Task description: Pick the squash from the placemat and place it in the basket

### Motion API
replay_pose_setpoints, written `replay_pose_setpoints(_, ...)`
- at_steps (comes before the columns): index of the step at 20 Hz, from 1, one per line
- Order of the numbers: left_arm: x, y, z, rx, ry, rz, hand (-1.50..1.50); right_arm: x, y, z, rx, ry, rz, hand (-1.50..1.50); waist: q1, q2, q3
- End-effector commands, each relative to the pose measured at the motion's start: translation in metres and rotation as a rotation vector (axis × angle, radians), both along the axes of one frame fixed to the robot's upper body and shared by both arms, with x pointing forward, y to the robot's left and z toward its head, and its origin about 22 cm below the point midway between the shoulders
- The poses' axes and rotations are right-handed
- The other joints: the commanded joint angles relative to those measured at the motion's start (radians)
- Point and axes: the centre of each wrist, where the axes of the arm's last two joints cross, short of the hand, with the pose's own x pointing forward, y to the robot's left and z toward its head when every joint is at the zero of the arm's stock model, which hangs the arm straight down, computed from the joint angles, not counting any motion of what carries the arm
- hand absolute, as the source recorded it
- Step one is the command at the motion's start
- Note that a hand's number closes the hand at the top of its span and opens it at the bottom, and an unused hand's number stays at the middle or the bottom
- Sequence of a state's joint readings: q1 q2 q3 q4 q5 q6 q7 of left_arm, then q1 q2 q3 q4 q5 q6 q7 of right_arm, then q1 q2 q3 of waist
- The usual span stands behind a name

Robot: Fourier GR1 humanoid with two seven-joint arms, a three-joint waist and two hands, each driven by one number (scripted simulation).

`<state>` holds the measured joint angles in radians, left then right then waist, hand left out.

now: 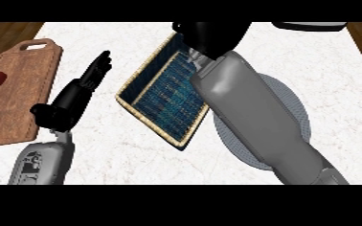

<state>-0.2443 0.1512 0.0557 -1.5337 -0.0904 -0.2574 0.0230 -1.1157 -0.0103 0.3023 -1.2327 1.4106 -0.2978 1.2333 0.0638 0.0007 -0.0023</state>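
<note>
1. L hand (pixel 83 88): fingers straight, holding nothing, resting over white counter (pixel 106 148) left of basket
2. R hand (pixel 210 36): over basket's far end, seen from the back; can't tell if clenched or grasping
3. Basket (pixel 161 98): blue weave, tan border, tilted, partly under R forearm
4. Placemat (pixel 300 115): grey, round, mostly hidden by forearm
5. Squash: not visible
6. Wooden board (pixel 25 86): left edge

The left hand (pixel 74 96) is seen at the near left, raised on its grey forearm, its fingers held straight and pointed toward the far side, the thumb set apart low at the left. The right forearm is stretched from the near right diagonally toward the far centre. The right hand (pixel 210 34) is turned downward there; its fingers cannot be made out.
</note>
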Motion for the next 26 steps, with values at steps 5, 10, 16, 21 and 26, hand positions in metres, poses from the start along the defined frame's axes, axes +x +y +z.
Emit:
replay_pose_setpoints(5,-0.004,0.001,-0.002,0.008,-0.007,0.017,0.0,-0.006,-0.008,-0.008,0.285,-0.105,-0.122,-1.5,-0.009,-0.001,0.002)
replay_pose_setpoints(10,-0.001,-0.005,-0.002,-0.005,0.012,0.007,0.0,0.0,-0.006,-0.023,0.225,-0.094,-0.144,-1.5,-0.022,0.002,0.002)
replay_pose_setpoints(16,-0.003,-0.007,0.004,0.013,-0.001,0.004,0.0,-0.004,0.0,-0.009,0.264,-0.164,-0.073,-1.5,-0.02,0.002,0.002)
replay_pose_setpoints(21,-0.006,0.007,-0.004,-0.007,-0.002,0.018,0.0,-0.014,-0.007,0.018,0.391,-0.261,-0.042,-1.5,-0.021,-0.001,0.002)
replay_pose_setpoints(26,-0.009,0.008,-0.008,-0.007,-0.001,0.041,0.0,-0.023,-0.04,0.024,0.56,-0.283,-0.063,-1.5,-0.046,-0.007,0.003)
